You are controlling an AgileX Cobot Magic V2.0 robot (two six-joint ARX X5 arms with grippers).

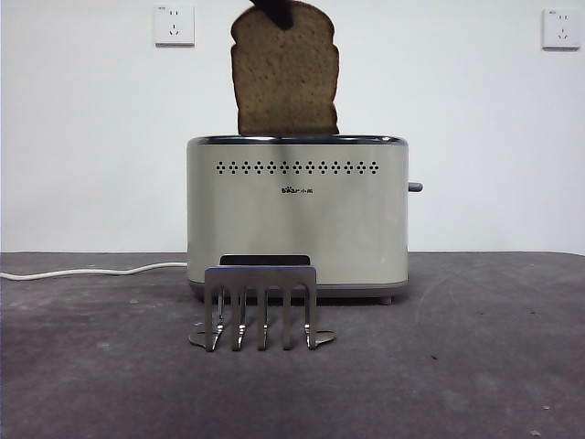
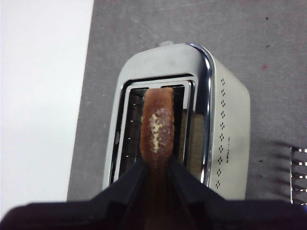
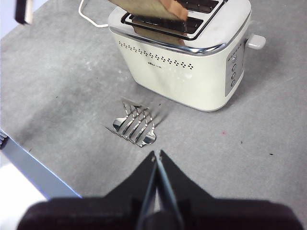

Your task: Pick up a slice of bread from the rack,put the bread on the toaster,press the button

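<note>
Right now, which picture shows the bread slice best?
The front view: the slice of bread faces it flat, whole above the toaster. The left wrist view shows only its crust edge; the right wrist view, one corner.

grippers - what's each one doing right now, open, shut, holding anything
Left gripper: shut on the slice of bread, held upright above the toaster.
Right gripper: shut, holding nothing, above the table near the rack.
</note>
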